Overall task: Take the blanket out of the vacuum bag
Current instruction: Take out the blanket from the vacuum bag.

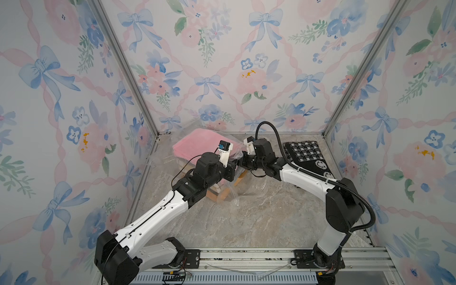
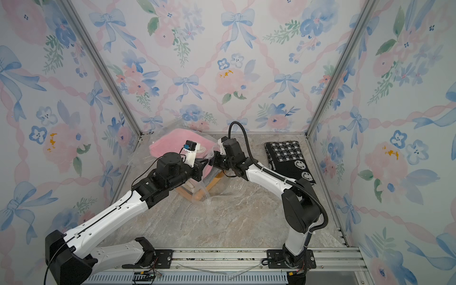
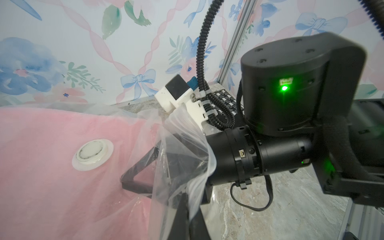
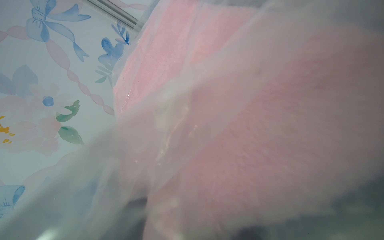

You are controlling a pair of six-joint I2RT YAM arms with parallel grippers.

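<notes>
Clear plastic of the vacuum bag [image 1: 250, 186] lay crumpled at the back-left of the marble-look table [image 1: 259, 219], with the pink blanket [image 1: 195, 145] inside it.

Left arm reached in long and low from the front-left base, forearm angled toward the back wall, wrist just above the blanket's near edge. Left gripper [image 1: 234, 164] was closed, jaws pinching a fold of bag film. The left wrist view showed the film running down between its fingers [image 3: 181, 216].

Right arm rose from the front-right base with its elbow high, then folded forward and down. Its wrist pointed left, almost tip to tip with the left gripper. Right gripper [image 1: 241, 161] sat at the bag's edge with film draped over it. One dark finger [image 3: 135, 185] showed through the plastic against the blanket. Its jaws stood about half open; could not tell whether they had hold of anything. The right wrist view was blurred, with film and pink pile right at the lens.

White round valve cap [image 3: 92, 154] sat on the bag face over the blanket, near that finger. Tan-and-cream folded thing [image 1: 217, 191] lay under the blanket, partly hidden by the left arm, unclear what. Black-and-white patterned cloth [image 1: 308, 158] lay flat at the back-right, well apart from the bag, beyond the right forearm. Floral wallpaper panels [image 1: 222, 61] closed three sides.
</notes>
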